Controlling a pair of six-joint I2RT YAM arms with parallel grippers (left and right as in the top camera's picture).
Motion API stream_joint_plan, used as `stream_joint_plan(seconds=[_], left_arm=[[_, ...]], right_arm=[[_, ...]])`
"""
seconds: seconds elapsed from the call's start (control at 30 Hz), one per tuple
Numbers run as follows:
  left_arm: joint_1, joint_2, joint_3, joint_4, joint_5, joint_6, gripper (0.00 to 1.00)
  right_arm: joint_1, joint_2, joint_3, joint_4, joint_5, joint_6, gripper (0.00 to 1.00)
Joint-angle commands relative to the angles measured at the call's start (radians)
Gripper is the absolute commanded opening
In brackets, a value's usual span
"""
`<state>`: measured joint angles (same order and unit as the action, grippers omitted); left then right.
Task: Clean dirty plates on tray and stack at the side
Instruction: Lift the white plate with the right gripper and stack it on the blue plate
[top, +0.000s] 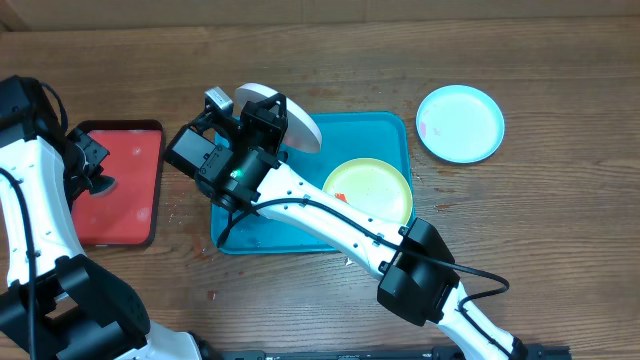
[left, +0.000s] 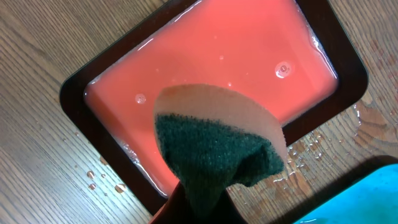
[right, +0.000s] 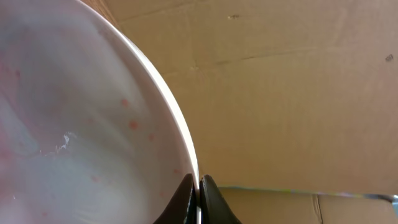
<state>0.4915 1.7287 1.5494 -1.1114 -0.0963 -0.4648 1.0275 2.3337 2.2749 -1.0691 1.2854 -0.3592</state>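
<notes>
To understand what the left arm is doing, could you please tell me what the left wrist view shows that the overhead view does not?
Only the left wrist view shows up close the sponge pinched in the left gripper and water drops on the table. Only the overhead shows the right gripper holding the white plate tilted over the teal tray's edge, the yellow-green plate in it, and the pale blue plate on the table. Both show the red tray and part of the teal tray.

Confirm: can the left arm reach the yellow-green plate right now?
Probably not cleanly. The left gripper, holding the sponge, sits over the red tray; the right arm stretches across the teal tray between it and the yellow-green plate while holding up the white plate.
</notes>
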Motion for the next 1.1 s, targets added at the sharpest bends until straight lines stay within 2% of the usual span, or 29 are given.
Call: stream_joint_plan(seconds=[0.0,0.07,0.17,0.23,0.3,0.4,0.47,0.67,0.83,1.07], left_arm=[[-0.001,0.008,-0.003,0.002,0.012,-0.006,0.04],[-0.001,0.008,-0.003,0.002,0.013,-0.006,0.04],[-0.001,0.008,-0.003,0.002,0.013,-0.006,0.04],[-0.001,0.008,-0.003,0.001,0.013,-0.006,0.04],[-0.001,0.008,-0.003,0.001,0.013,-0.006,0.04],[-0.001,0.008,-0.003,0.002,0.013,-0.006,0.04],[-0.001,0.008,-0.003,0.003,0.013,-0.006,0.04],[-0.001,0.008,-0.003,0.009,0.017,-0.006,0.04],[-0.001,0.009,-0.003,0.011,0.019,-0.006,0.04],[-0.001,0.009,-0.003,0.017,0.019,-0.006,0.04]], right_arm=[[-0.005,0.010,0.030,0.006,-0.054,-0.008,0.04],[-0.016,0.010,0.030,0.011,-0.198,-0.008,0.04],[-0.072,0.010,0.030,0.029,-0.595,0.007,0.04],[-0.130,0.010,0.030,0.026,-0.777,0.071,0.04],[-0.196,0.004,0.031,0.016,-0.851,0.175,0.04],[-0.322,-0.016,0.031,-0.037,-0.949,0.276,0.04],[-0.415,-0.033,0.031,-0.080,-1.063,0.289,0.04],[-0.750,-0.041,0.030,-0.153,-1.595,0.289,0.04],[-0.982,-0.035,0.028,-0.266,-1.764,0.289,0.04],[-1.210,-0.033,-0.054,-0.330,-1.679,0.289,0.04]])
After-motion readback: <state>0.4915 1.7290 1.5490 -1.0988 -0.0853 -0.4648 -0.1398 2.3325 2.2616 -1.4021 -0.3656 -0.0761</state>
